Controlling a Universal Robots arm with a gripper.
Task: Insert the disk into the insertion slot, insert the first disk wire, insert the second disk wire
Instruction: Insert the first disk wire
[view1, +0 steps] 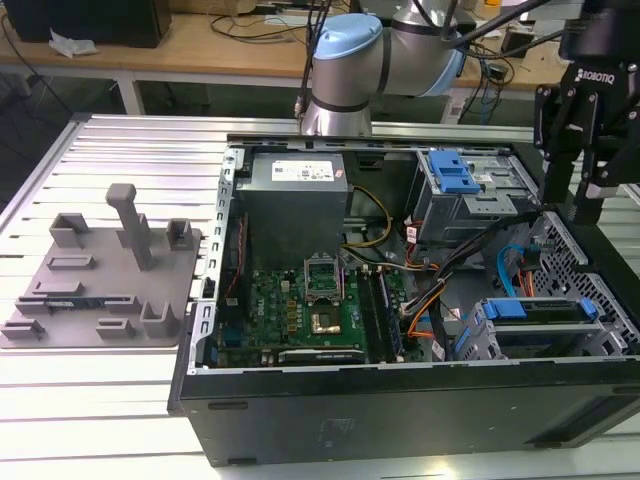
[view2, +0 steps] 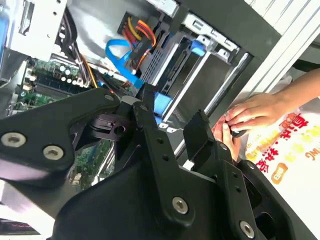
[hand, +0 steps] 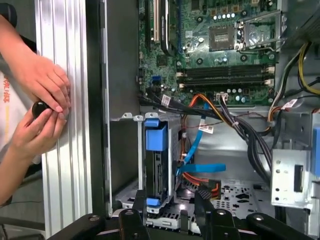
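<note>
Gripper (hand: 169, 202) fingers hang spread, empty; in the exterior view the disk (view1: 540, 312) sits slotted at their 6 o'clock. First-wire step seems current, requiring a pinch on a disk wire connector (hand: 206, 184).

We're watching the arm (view1: 345, 70) reach in from the far side, its grey tubes folded at blue-capped joints (view1: 425, 45). The wrist (view1: 600, 35) sits high at the exterior view's right. From it the gripper (view1: 578, 200) hangs, black and pointing straight down. In both wrist views we see its two fingers (view2: 200, 132) spread well apart, jaws wide open, linkage bars splayed out to either side. One dark pad (hand: 202, 205) faces inward across the gap.
</note>
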